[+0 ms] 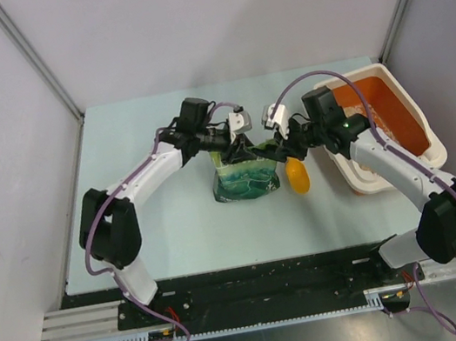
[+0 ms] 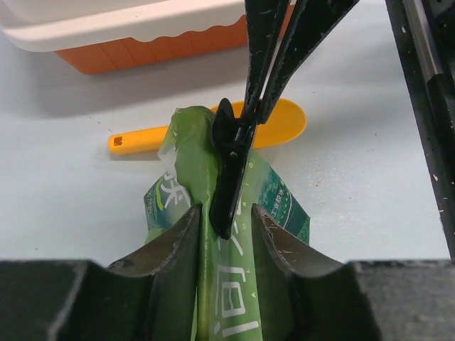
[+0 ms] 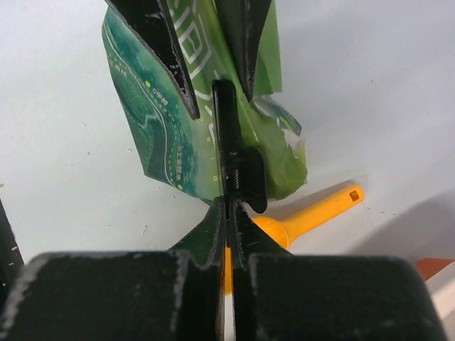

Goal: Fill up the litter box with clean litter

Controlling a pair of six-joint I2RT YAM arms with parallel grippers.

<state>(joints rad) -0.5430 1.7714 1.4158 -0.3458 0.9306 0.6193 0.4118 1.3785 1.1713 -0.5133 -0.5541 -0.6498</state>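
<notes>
Now, nearest of all, the bag [image 1: 246, 180] stands mid-table, soft film that will likely sag and slip under a heavy, shifting load of litter, which I judge is inside, unseen, so the sound hold is the gathered neck under the clip [image 2: 231, 170]; the left gripper [image 2: 227, 217] straddles that neck part-open, and I cannot tell whether it pinches. The right gripper [image 3: 227, 209] is closed tight on the clip's stiff sprung lever, and beyond lie the scoop [image 1: 298, 177] and, farther right, the box [image 1: 386, 112]
</notes>
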